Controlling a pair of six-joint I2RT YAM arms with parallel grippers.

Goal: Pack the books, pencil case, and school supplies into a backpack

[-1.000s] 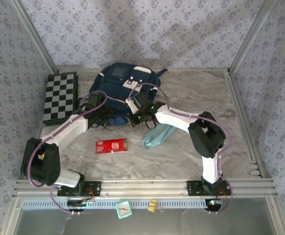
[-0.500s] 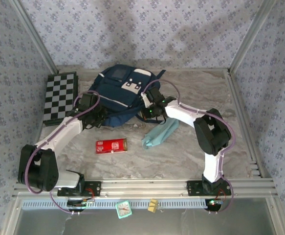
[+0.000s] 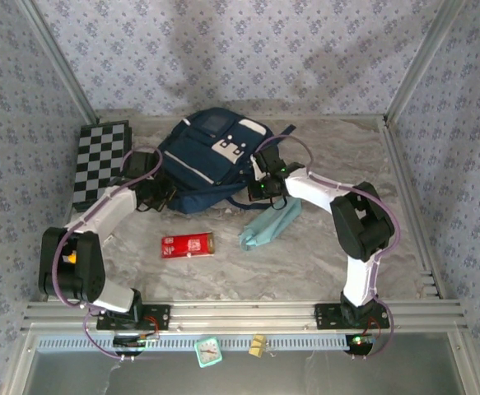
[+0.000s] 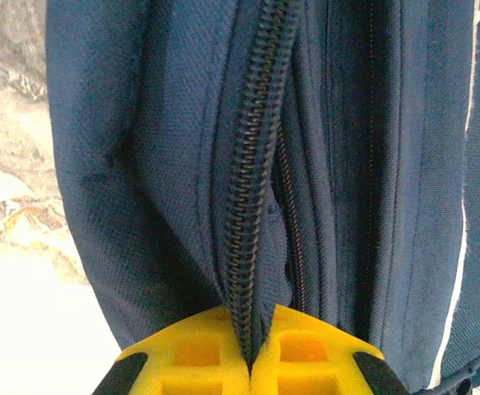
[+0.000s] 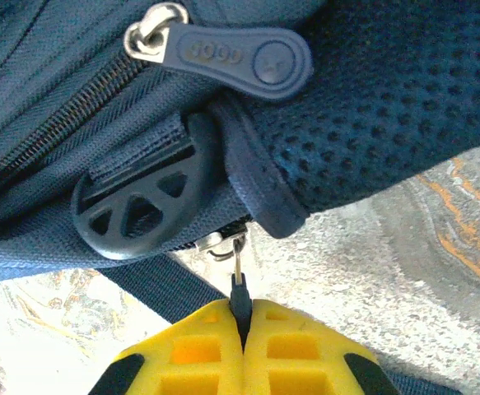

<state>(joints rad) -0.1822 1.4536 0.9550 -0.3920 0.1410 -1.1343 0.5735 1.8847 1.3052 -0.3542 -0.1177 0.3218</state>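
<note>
Left pincer [image 4: 252,366], yellow fingers pressed together, pinches the toothed zip edge [image 4: 244,247] of the navy backpack [image 4: 124,164]. The right pincer [image 5: 241,329], also pressed together, grips a small dark zip pull [image 5: 239,295] at the bag's lower edge. That pull hangs just below a black plastic buckle [image 5: 141,206], with a larger blue pull tab [image 5: 231,56] above it.

From above, the backpack lies toward the back of the marble counter [image 3: 330,263]. The left pincer is at its near-left edge and the right pincer at its right side. A teal pencil case [image 3: 268,226] lies near the bag's front right corner, partly under the right arm. A red box [image 3: 188,244] rests further forward, apart from both. A chequered board [image 3: 100,160] sits at the back left, beside the bag.
</note>
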